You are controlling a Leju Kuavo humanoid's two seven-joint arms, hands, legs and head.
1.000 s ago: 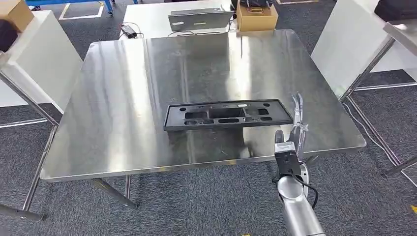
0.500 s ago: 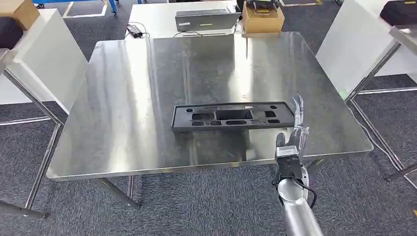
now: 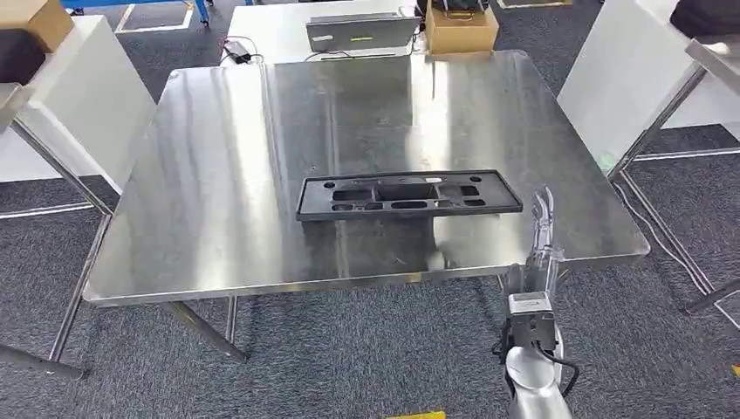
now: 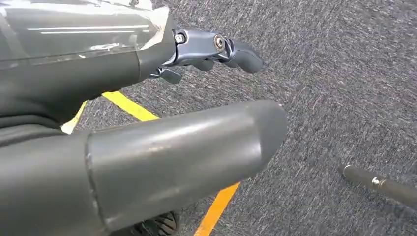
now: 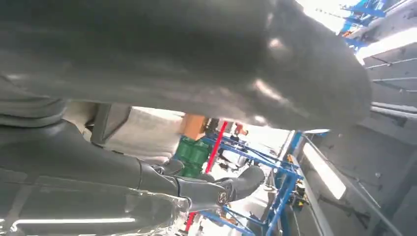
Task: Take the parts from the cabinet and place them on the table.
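As the right hand (image 3: pixel 543 229) drew back past the table (image 3: pixel 218 175) edge, apparently empty with fingers extended, the black part (image 3: pixel 408 195) lay delivered; the left hand (image 4: pixel 147 147) held nothing.

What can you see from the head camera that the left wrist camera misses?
Only the head view shows the steel table, the long black part lying flat on it, and the right robot hand raised near the table's front edge. Only the left wrist view shows the left robot hand, holding nothing, and a yellow floor line. Both show grey carpet.
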